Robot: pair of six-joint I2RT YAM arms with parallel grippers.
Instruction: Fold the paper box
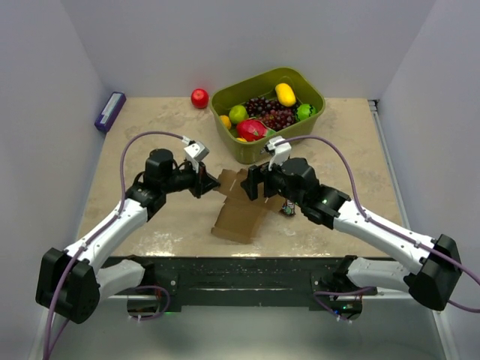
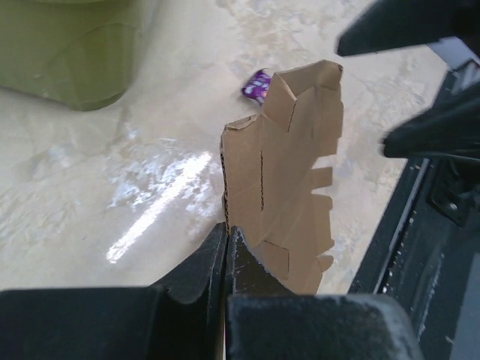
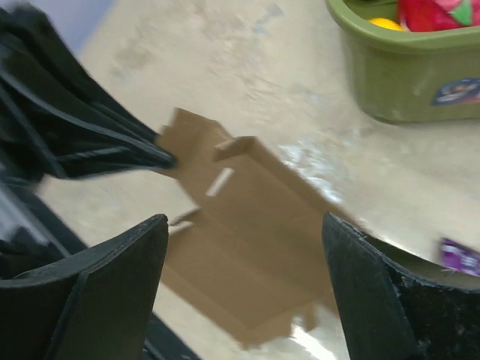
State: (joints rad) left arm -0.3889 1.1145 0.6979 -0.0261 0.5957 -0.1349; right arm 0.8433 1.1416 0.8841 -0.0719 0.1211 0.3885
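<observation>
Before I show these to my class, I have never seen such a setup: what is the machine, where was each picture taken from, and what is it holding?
It is two robot arms bolted at the table's near edge. One picture looks down from above and behind them; the other two come from cameras on each wrist. The left pincer is shut on an edge of the paper box, a flat brown die-cut cardboard sheet. The right pincer hangs open above that sheet, holding nothing. Also on the table: an olive-green bin of toy fruit, a red apple, a purple box at the far left, and a small purple wrapper.
</observation>
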